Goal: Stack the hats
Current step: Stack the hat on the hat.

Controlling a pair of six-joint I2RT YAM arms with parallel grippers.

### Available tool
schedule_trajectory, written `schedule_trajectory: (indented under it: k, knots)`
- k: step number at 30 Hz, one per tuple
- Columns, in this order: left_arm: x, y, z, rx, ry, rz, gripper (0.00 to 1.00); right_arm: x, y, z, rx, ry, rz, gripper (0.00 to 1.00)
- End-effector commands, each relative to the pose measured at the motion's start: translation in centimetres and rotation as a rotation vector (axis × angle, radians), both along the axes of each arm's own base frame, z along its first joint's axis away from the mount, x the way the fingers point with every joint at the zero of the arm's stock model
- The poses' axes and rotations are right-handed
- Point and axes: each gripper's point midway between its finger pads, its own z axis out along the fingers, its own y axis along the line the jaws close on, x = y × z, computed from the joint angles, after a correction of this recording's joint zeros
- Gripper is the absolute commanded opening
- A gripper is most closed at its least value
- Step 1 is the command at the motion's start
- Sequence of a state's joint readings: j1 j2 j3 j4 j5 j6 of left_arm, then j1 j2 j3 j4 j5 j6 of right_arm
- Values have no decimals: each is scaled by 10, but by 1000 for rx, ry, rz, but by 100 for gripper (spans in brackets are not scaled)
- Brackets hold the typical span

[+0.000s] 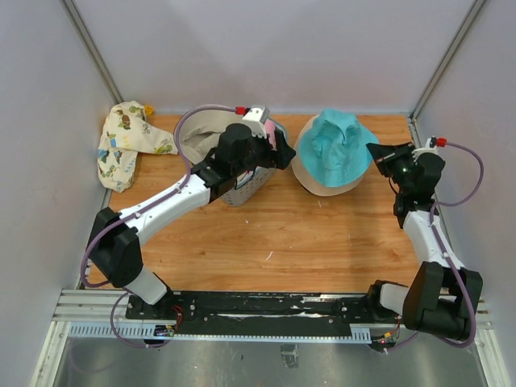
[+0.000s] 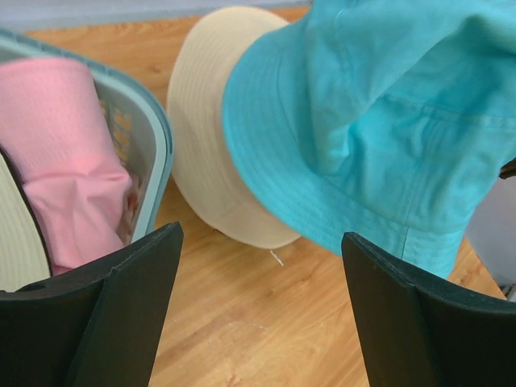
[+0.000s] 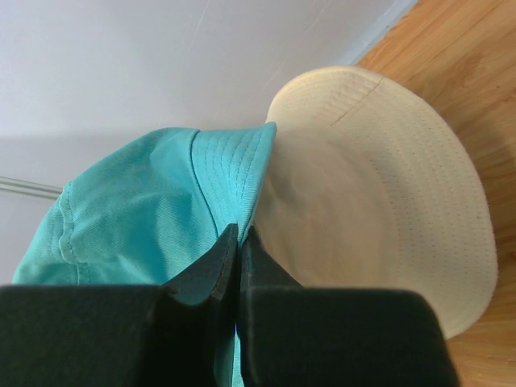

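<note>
A teal hat (image 1: 334,147) is held up above a beige hat (image 1: 321,182) at the back right of the table. My right gripper (image 1: 373,151) is shut on the teal hat's (image 3: 137,210) brim at its right side, with the beige hat (image 3: 379,210) beneath. My left gripper (image 1: 282,153) hovers open between the basket and the two hats, holding nothing. In the left wrist view its fingers (image 2: 121,314) frame bare table in front of the teal hat (image 2: 379,121) and beige hat (image 2: 210,145). A pink hat (image 2: 64,161) lies in the basket (image 2: 157,145).
The blue-grey mesh basket (image 1: 242,192) stands at the back centre-left, under my left arm, with a pale hat (image 1: 201,133) in it. A cream cloth with cartoon prints (image 1: 125,145) lies in the back left corner. Walls close off the back and sides.
</note>
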State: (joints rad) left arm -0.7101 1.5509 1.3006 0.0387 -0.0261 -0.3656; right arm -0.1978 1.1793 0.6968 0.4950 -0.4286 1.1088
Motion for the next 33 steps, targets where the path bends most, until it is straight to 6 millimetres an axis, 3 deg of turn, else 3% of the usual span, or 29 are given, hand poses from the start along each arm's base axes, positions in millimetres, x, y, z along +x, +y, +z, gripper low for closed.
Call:
schedule_trajectory:
  k: [1, 9, 17, 25, 33]
  knots:
    - [-2, -6, 23, -187, -41, 10, 84, -2, -13, -11, -27, 15, -22, 0]
    - [3, -29, -10, -327, 34, -23, 84, 0, -17, -25, -22, 53, -20, 0]
    - [14, -50, -29, -442, 94, -45, 84, 7, -26, -47, 3, 112, -9, 0]
    - [24, -53, -47, -445, 113, -10, 83, 16, -29, -55, 13, 136, -3, 0]
    - [34, -54, -65, -438, 123, 27, 83, 22, -29, -47, 21, 130, 11, 0]
